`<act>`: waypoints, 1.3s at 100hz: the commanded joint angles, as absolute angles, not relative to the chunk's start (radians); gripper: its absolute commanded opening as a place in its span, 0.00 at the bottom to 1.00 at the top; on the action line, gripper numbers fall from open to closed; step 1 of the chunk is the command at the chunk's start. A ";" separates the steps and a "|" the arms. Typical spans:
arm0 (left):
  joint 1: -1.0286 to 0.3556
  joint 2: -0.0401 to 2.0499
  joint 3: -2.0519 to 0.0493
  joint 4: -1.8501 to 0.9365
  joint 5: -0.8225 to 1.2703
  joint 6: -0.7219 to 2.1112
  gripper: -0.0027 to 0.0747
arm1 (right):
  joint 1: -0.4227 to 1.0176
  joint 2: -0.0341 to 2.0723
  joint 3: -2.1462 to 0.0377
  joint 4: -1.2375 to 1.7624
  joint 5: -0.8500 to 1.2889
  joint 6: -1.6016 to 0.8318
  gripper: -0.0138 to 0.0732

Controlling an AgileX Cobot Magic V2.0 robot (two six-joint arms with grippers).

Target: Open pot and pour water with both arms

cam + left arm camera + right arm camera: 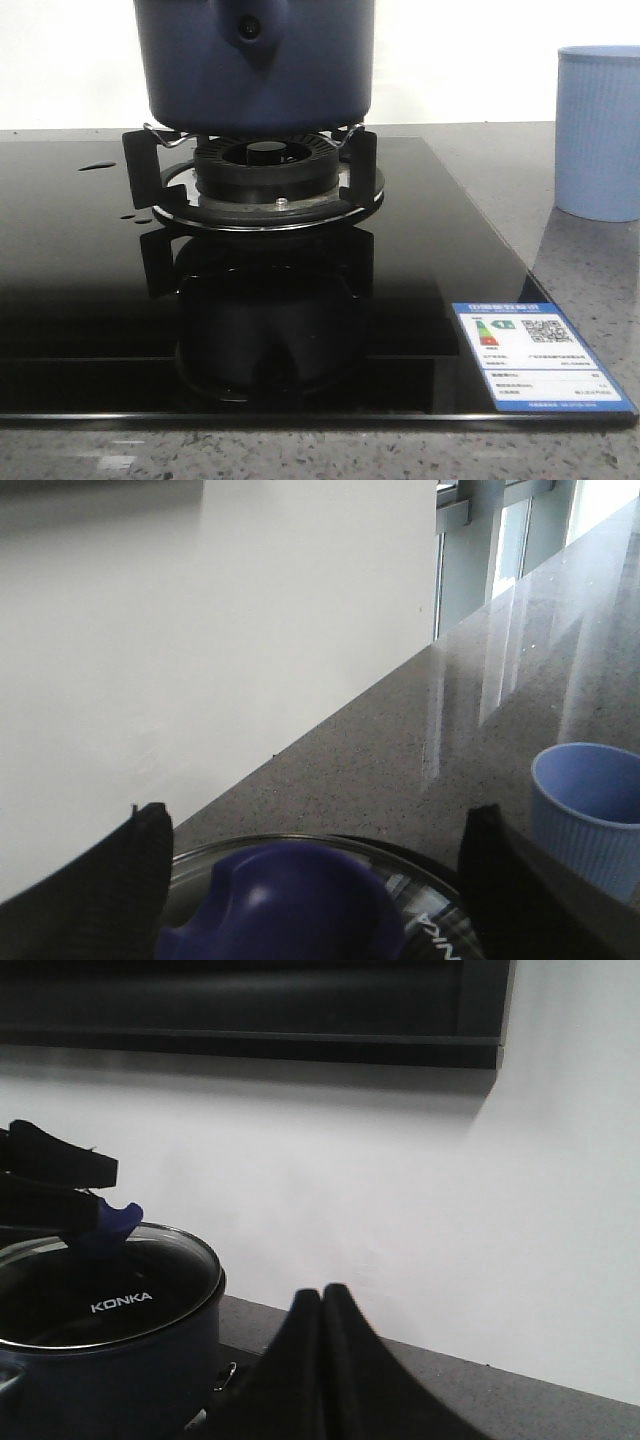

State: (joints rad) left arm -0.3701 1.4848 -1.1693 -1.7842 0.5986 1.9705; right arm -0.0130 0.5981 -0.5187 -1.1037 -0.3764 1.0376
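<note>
Right now the big black stove top (90, 300) is shining; the pot (253, 65) is sitting on the burner stand (262, 180) with its glass lid (110, 1295) on; the pale blue cup (598, 130) is standing well apart; the left gripper (315, 880) is gaping around the lid's blue knob (285, 905); the right gripper (322, 1360) is pressing its fingers together, grasping nothing.

The left tool (315, 880) hangs with its two dark fingers (130, 865) spread wide, one on either side of a knob. The right tool (322, 1360) has its fingers (345, 1360) pressed flat together, holding nothing.
</note>
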 commanded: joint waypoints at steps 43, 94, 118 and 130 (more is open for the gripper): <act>-0.320 1.183 -1.178 -1.839 0.500 1.794 0.47 | -0.016 0.597 -0.544 -1.123 -0.375 1.038 0.08; -0.276 0.461 -0.578 -1.789 0.090 1.791 0.02 | -0.016 0.395 -0.332 -1.382 -0.445 1.403 0.08; -0.276 0.215 -0.423 -1.794 0.013 1.791 0.01 | -0.016 0.222 -0.231 -1.384 -0.445 1.503 0.08; -0.276 0.154 -0.387 -1.800 0.008 1.791 0.01 | -0.016 0.182 -0.225 -1.384 -0.447 1.503 0.08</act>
